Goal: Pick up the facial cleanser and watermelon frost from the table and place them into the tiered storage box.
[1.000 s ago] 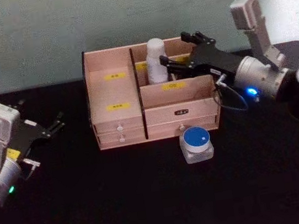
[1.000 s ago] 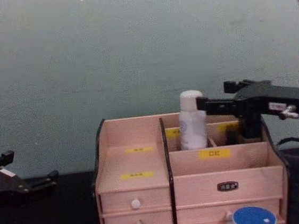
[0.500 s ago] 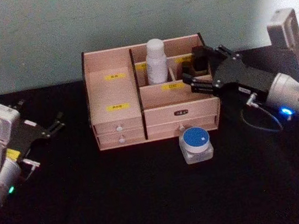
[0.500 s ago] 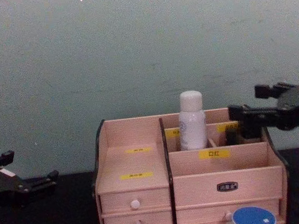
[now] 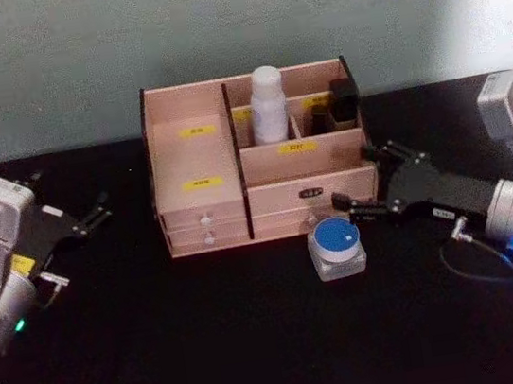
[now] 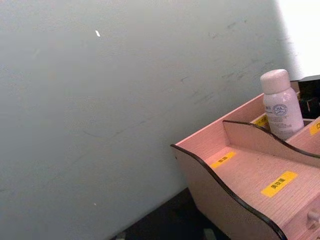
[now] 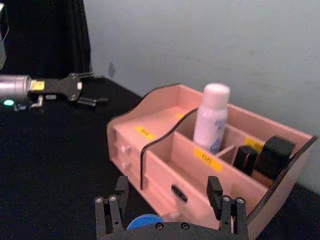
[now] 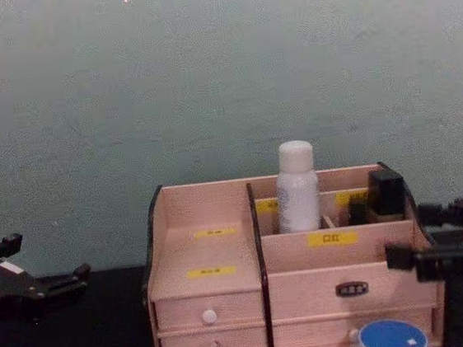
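The right gripper point(image 5: 354, 178) hung low over the black desk point(image 5: 212, 351), just off the front right corner of the tiered storage box point(image 5: 203, 209), with its fingers point(image 7: 111, 214) spread wide apart and nothing between them. Just ahead of it the blue-lidded jar point(image 5: 337, 246) sat on the desk, close in front of the box's lower right drawer; whether jar and box touched could not be told. A white bottle point(image 5: 267, 104) stood upright in a rear compartment, with a dark container point(image 5: 344, 101) in the rear compartment to its right. By that layout the jar looked like the one task item left to collect, so the step in hand was probably the approach to grasp it. To do it well, the gripper would need to centre on the jar and come down far enough for the fingers to bracket the body below the lid rather than the lid itself. The white drawer knob point(image 5: 311, 218) was close by, so one finger would need care not to bump the box front. A straight lift before any travel toward an open tier would avoid dragging the jar against the wood. The left gripper point(image 5: 97, 211) sat parked well to the left, fingers apart and holding nothing.
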